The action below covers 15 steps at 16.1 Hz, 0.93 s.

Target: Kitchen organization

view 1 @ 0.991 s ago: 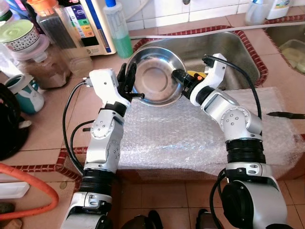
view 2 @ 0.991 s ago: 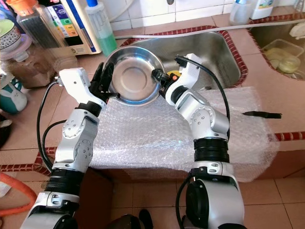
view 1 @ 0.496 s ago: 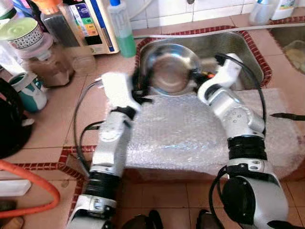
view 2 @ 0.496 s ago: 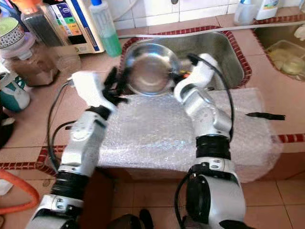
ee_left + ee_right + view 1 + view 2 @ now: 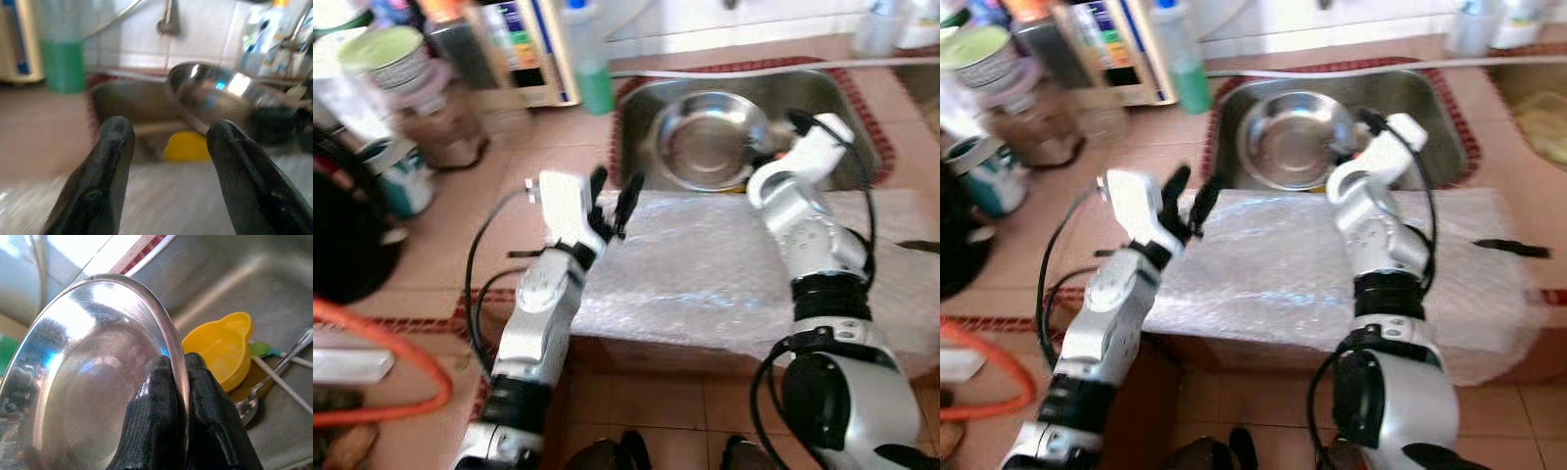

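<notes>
A steel bowl [image 5: 708,152] hangs tilted over the sink [image 5: 847,108]. My right gripper [image 5: 177,369] is shut on its rim, one black finger on each side of the edge. My left gripper [image 5: 613,199] is open above the left end of the bubble wrap [image 5: 705,279], apart from the bowl. In the left wrist view, its two fingers [image 5: 110,161] frame the yellow cup with a gap between them. A yellow cup [image 5: 222,347] and a spoon [image 5: 274,382] lie in the sink below the bowl.
A green soap bottle [image 5: 590,59], jars [image 5: 435,127] and a teal mug [image 5: 399,178] crowd the counter's left. An orange hose [image 5: 406,357] curves at the lower left. A dark utensil [image 5: 1503,247] lies on the right end of the bubble wrap.
My left gripper has let go of the bowl and drawn back over the bubble wrap. My right gripper has carried the bowl further over the sink. The camera has shifted.
</notes>
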Tool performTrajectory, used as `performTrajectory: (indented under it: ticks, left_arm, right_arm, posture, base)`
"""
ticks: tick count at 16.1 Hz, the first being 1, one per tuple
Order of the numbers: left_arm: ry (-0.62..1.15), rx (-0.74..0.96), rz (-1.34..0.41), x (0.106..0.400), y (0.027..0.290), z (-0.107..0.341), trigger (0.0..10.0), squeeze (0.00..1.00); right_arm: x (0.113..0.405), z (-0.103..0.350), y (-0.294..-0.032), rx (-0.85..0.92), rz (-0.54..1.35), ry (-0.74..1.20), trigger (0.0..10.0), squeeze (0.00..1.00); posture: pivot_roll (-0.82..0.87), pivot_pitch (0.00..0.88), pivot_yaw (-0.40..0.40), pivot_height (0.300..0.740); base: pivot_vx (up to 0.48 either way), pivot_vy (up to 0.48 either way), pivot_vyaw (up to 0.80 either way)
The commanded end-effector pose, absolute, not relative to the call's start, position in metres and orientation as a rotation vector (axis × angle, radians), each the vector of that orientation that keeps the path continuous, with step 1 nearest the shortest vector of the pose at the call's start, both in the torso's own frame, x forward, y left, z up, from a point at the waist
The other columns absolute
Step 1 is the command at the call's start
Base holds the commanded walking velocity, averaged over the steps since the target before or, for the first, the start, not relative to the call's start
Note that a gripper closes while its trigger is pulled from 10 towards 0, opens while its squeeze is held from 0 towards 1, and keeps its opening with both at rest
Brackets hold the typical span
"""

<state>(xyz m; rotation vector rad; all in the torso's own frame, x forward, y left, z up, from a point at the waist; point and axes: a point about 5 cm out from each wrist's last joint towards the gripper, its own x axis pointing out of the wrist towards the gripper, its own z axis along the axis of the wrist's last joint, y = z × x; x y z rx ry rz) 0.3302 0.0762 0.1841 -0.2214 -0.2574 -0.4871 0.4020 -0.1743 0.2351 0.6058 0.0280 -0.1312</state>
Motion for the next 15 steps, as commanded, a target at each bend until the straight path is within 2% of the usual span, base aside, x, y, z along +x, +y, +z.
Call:
performTrajectory:
  ticks: [1, 2, 3, 4, 5, 6, 7, 8, 9, 10, 13, 14, 15]
  left_arm:
    - [-0.266, -0.195, -0.498, 0.327, 0.079, 0.186, 10.0, 1.00]
    - [-0.245, -0.179, -0.503, 0.323, 0.080, 0.180, 10.0, 1.00]
    - [-0.242, -0.177, -0.503, 0.323, 0.081, 0.180, 10.0, 1.00]
    - [-0.232, -0.166, -0.504, 0.322, 0.080, 0.179, 10.0, 1.00]
    - [-0.224, -0.152, -0.497, 0.322, 0.080, 0.178, 10.0, 1.00]
    - [-0.221, -0.132, -0.484, 0.322, 0.081, 0.178, 10.0, 1.00]
    - [-0.217, -0.109, -0.475, 0.323, 0.080, 0.178, 10.0, 1.00]
    - [-0.218, -0.115, -0.483, 0.322, 0.079, 0.179, 10.0, 1.00]
    - [-0.222, -0.105, -0.505, 0.321, 0.077, 0.180, 10.0, 0.30]
    - [-0.224, -0.104, -0.519, 0.320, 0.077, 0.180, 10.0, 0.00]
    - [-0.243, -0.115, -0.532, 0.319, 0.076, 0.184, 10.0, 0.00]
    - [-0.238, -0.111, -0.533, 0.319, 0.075, 0.184, 10.0, 0.00]
    - [-0.234, -0.109, -0.538, 0.319, 0.075, 0.184, 10.0, 0.00]
  right_arm:
    - [0.399, 0.222, -0.198, 0.597, -0.243, 0.048, 0.0, 0.00]
    - [0.398, 0.219, -0.210, 0.545, -0.264, 0.037, 0.6, 0.00]
    - [0.398, 0.217, -0.213, 0.518, -0.273, 0.031, 1.8, 0.00]
    - [0.398, 0.213, -0.218, 0.461, -0.291, 0.037, 1.9, 0.00]
    - [0.396, 0.207, -0.225, 0.413, -0.322, 0.046, 2.5, 0.00]
    - [0.395, 0.203, -0.230, 0.388, -0.348, 0.052, 3.8, 0.00]
    - [0.394, 0.201, -0.234, 0.372, -0.368, 0.050, 3.6, 0.00]
    - [0.394, 0.202, -0.235, 0.335, -0.376, 0.040, 4.1, 0.00]
    - [0.393, 0.202, -0.237, 0.291, -0.400, 0.034, 6.8, 0.00]
    - [0.392, 0.201, -0.238, 0.256, -0.421, 0.033, 9.8, 0.00]
    - [0.387, 0.197, -0.248, 0.166, -0.543, 0.042, 10.0, 0.00]
    - [0.384, 0.198, -0.252, 0.132, -0.589, 0.036, 10.0, 1.00]
    - [0.379, 0.199, -0.259, 0.089, -0.673, 0.040, 10.0, 1.00]
  posture:
    - [-0.22, 0.206, 0.182, 0.740]
    - [-0.21, 0.209, 0.182, 0.740]
    - [-0.21, 0.212, 0.182, 0.740]
    - [-0.21, 0.212, 0.183, 0.740]
    - [-0.21, 0.213, 0.182, 0.740]
    - [-0.21, 0.213, 0.183, 0.740]
    - [-0.21, 0.214, 0.184, 0.740]
    - [-0.21, 0.215, 0.185, 0.740]
    - [-0.21, 0.214, 0.188, 0.740]
    - [-0.21, 0.214, 0.189, 0.740]
    - [-0.21, 0.216, 0.190, 0.740]
    - [-0.21, 0.216, 0.191, 0.740]
    - [-0.21, 0.216, 0.190, 0.740]
  base:
    - [0.000, 0.000, 0.00]
    - [0.000, 0.000, 0.00]
    - [0.000, 0.000, 0.00]
    - [0.000, 0.000, 0.00]
    - [0.000, 0.000, 0.00]
    - [0.000, 0.000, 0.00]
    - [0.000, 0.000, 0.00]
    - [0.000, 0.000, 0.00]
    - [0.000, 0.000, 0.00]
    - [0.000, 0.000, 0.00]
    - [0.000, 0.000, 0.00]
    - [0.000, 0.000, 0.00]
    - [0.000, 0.000, 0.00]
